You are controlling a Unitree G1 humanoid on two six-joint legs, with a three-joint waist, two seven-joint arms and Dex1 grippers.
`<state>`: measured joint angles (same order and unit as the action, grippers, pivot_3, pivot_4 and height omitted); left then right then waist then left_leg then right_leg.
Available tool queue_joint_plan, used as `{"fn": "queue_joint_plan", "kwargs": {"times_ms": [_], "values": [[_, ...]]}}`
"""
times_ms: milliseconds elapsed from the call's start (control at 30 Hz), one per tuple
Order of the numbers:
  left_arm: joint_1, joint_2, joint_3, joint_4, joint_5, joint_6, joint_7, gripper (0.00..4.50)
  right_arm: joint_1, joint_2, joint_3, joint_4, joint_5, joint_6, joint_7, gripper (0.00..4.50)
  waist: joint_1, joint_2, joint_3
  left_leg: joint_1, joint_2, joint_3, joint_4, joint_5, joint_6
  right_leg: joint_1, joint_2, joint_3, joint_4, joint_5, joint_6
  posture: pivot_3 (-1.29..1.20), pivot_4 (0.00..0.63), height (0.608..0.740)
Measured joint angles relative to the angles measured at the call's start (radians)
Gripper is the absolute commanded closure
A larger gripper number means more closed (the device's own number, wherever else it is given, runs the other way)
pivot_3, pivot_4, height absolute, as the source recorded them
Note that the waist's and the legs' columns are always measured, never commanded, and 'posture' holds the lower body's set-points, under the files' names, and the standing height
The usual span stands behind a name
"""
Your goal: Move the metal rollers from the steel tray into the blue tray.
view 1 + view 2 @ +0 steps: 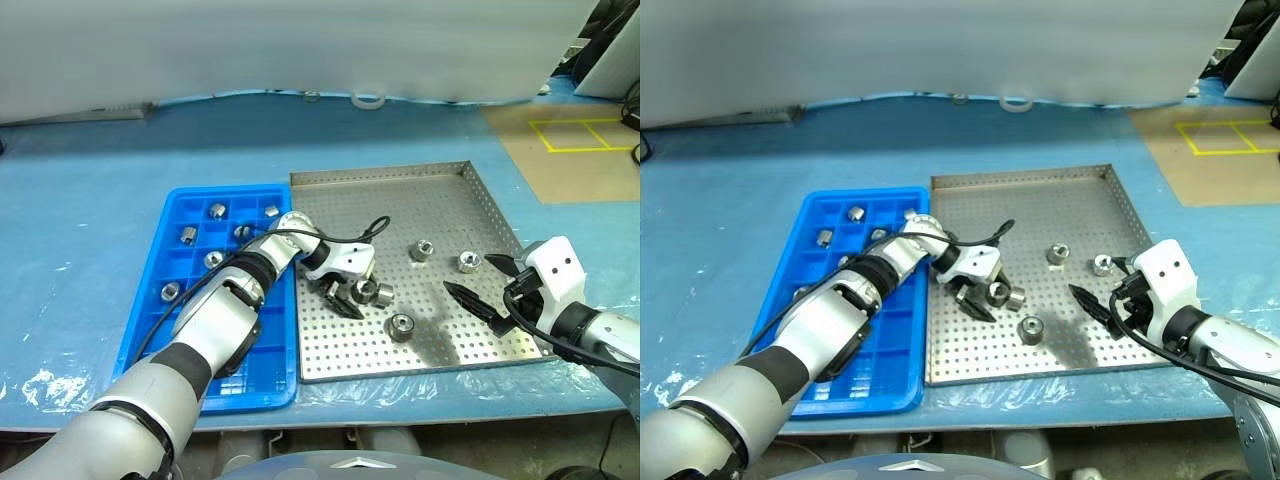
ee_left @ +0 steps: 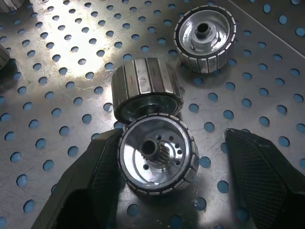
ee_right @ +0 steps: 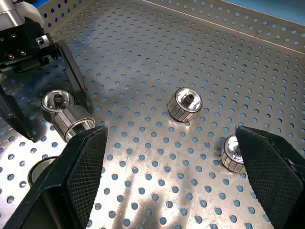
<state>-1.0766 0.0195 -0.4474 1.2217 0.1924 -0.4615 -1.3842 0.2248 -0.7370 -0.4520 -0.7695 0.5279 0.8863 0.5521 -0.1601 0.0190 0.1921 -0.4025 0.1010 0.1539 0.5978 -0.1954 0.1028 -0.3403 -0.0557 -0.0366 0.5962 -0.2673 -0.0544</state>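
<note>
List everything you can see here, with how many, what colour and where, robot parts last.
metal rollers: five, silvery, in the steel tray; two touch each other at the left gripper.
metal rollers in the blue tray: at least five, silvery, in separate compartments.
steel tray: one, grey perforated, right of the blue tray.
blue tray: one, bright blue, left.
table cover: one, light blue.
tape ring: one, whitish, far edge.
yellow floor markings: far right.
left gripper: jaws open around a roller.
right gripper: jaws open, over the steel tray's right side.

L gripper [image 1: 983, 293] over steel tray [image 1: 1080, 195]
</note>
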Motion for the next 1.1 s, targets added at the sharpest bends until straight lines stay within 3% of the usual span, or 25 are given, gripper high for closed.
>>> {"fn": "queue_joint_plan", "kwargs": {"times_ms": [167, 267, 400, 600, 733, 867, 1100], "values": [[-0.001, -0.004, 0.009, 0.002, 0.009, 0.001, 0.002, 0.88, 0.025, 0.000, -0.001, 0.000, -0.001, -0.004, -0.011, 0.00, -0.018, 0.001, 0.000, -0.001, -0.002, 0.000, 0.000, -0.003, 0.005, 0.004, -0.002, -0.002, -0.007, 0.000, 0.000, -0.69, 0.150, 0.740], [0.000, -0.009, 0.015, 0.002, 0.010, 0.003, 0.001, 1.52, 0.030, 0.000, 0.001, -0.001, -0.009, -0.010, -0.020, 0.00, -0.030, 0.000, 0.000, -0.001, -0.004, 0.000, 0.000, -0.004, 0.007, 0.004, -0.004, -0.002, -0.008, 0.000, 0.000, -0.69, 0.150, 0.740], [0.000, -0.008, 0.017, 0.002, 0.021, -0.001, -0.008, 2.73, 0.032, 0.000, 0.010, -0.002, -0.018, -0.019, -0.028, 0.00, -0.044, 0.001, 0.000, -0.001, -0.005, 0.000, 0.000, -0.004, 0.007, 0.005, -0.004, -0.002, -0.009, 0.000, 0.000, -0.68, 0.150, 0.740], [0.006, -0.006, 0.035, -0.002, 0.022, 0.006, -0.002, 2.78, 0.019, 0.000, 0.039, -0.002, -0.019, -0.035, -0.029, 0.00, -0.048, 0.000, 0.000, -0.001, -0.007, 0.000, 0.001, -0.004, 0.008, 0.005, -0.006, -0.002, -0.010, 0.000, 0.000, -0.65, 0.150, 0.740], [0.015, -0.023, 0.141, -0.033, -0.071, 0.119, -0.008, 2.78, -0.032, 0.001, 0.070, -0.001, 0.014, -0.036, -0.006, 0.00, -0.054, 0.000, 0.000, -0.004, -0.007, 0.000, 0.000, -0.004, 0.008, 0.003, -0.007, -0.002, -0.009, 0.000, 0.000, -0.61, 0.150, 0.740], [0.023, 0.007, 0.224, -0.222, -0.180, 0.210, -0.034, 2.78, -0.089, -0.012, 0.116, 0.001, 0.069, -0.034, 0.047, 0.00, -0.055, 0.000, 0.000, -0.010, -0.006, 0.000, -0.001, -0.004, 0.009, -0.007, -0.007, -0.004, -0.005, 0.001, 0.001, -0.54, 0.150, 0.740], [0.160, 0.116, 0.213, -0.471, -0.204, 0.291, -0.018, 2.78, -0.349, -0.073, 0.240, 0.118, 0.077, -0.045, 0.120, 0.00, -0.049, 0.000, 0.001, -0.013, -0.005, -0.001, 0.001, -0.001, 0.004, -0.015, -0.008, -0.007, 0.009, 0.000, 0.002, -0.45, 0.150, 0.740]]}}
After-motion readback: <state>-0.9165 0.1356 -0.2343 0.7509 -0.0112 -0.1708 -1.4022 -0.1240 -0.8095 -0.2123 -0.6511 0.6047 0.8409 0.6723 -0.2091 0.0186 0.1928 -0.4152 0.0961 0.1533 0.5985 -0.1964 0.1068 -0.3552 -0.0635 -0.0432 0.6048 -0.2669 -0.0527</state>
